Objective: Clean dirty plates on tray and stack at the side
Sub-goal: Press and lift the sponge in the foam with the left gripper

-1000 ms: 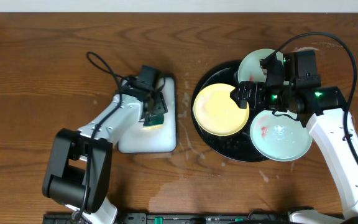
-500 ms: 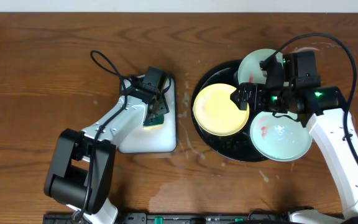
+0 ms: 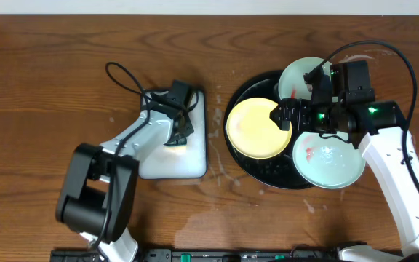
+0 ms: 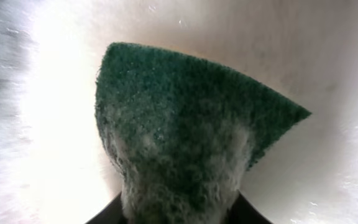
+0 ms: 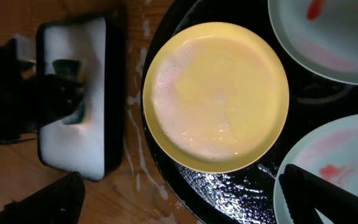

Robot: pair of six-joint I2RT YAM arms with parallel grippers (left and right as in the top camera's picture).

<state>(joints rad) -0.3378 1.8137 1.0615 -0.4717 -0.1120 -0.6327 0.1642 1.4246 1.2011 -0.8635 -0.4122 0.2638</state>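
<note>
– Three plates on the black tray (image 3: 268,177), none stacked at the side yet. What changed just now?
– Only the left hand (image 3: 181,129). It dropped into the white tray (image 3: 173,166) and closed down on the sponge (image 4: 185,124). A moment back the green pad showed beside the fingers from overhead; now the hand covers it. The wrist view has it pinched, with foam over its lower half.
– Right hand (image 3: 288,113)?
– No move. Fingers spread wide, nothing in them, hovering over the right edge of the yellow plate (image 3: 255,131).
– Meaning?
– My read: sponge pickup done or nearly, scrubbing not started. Next is to lift the sponge and carry it across the table (image 3: 49,65) to the plates.
– Plate state?
– Yellow plate at the tray's left, milky film on it. Far mint plate (image 3: 297,73) partly under the right arm, near mint plate (image 3: 329,161) beside it. Both show red smears.
– Orientation, long axis?
– Plates are round, so no long axis. All lie flat, open face up. One sponge corner points up and right in the wrist view. Foam and fingers hide its full length, so I can't call the axis.
</note>
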